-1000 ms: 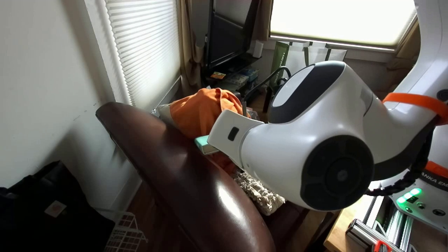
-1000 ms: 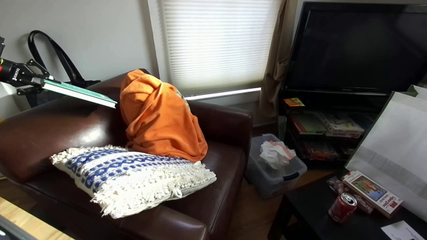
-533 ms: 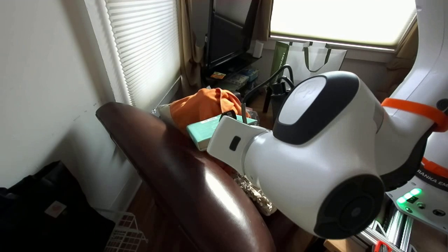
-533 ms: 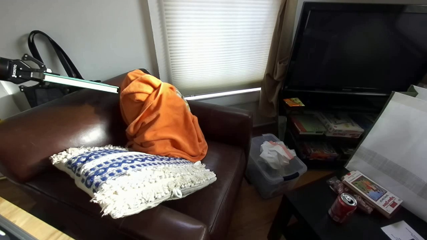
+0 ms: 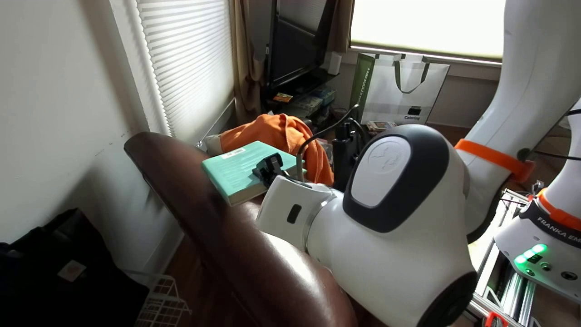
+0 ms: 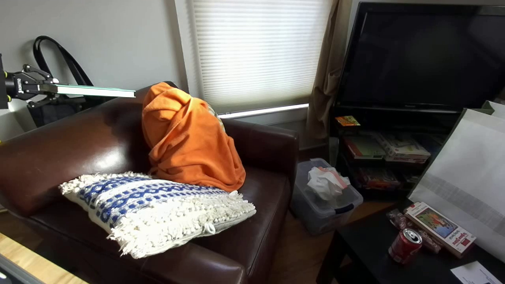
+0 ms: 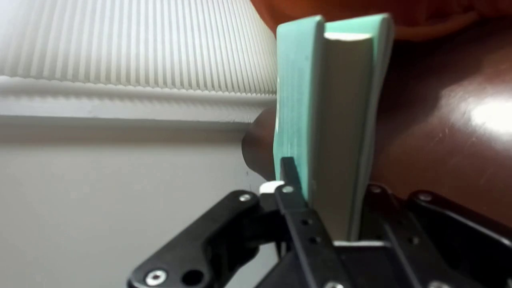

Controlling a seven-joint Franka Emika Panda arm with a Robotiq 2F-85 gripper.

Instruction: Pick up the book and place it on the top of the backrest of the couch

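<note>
The mint-green book (image 5: pixel 238 168) is held nearly level and appears apart from the couch, just above the couch's dark brown backrest (image 5: pixel 181 193). In an exterior view its pale page edge (image 6: pixel 94 92) shows above the backrest (image 6: pixel 63 146), and its far end is close to the orange cloth. My gripper (image 7: pixel 330 180) is shut on the book in the wrist view, one finger on the printed cover and the other on the opposite side, partly hidden in dark. The gripper also shows in an exterior view (image 6: pixel 52 90) at the left edge. The couch (image 7: pixel 432 156) lies beside the book in the wrist view.
An orange cloth bundle (image 6: pixel 189 138) leans on the backrest. A blue-and-white pillow (image 6: pixel 158 211) lies on the seat. The wall and window blind (image 5: pixel 190 59) stand behind the backrest. A black bag (image 5: pixel 68 272) sits behind the couch.
The book has moved from the couch's seat side toward the backrest and risen slightly. It has turned from tilted down to nearly level, and more of its cover shows. The grip is unchanged.
</note>
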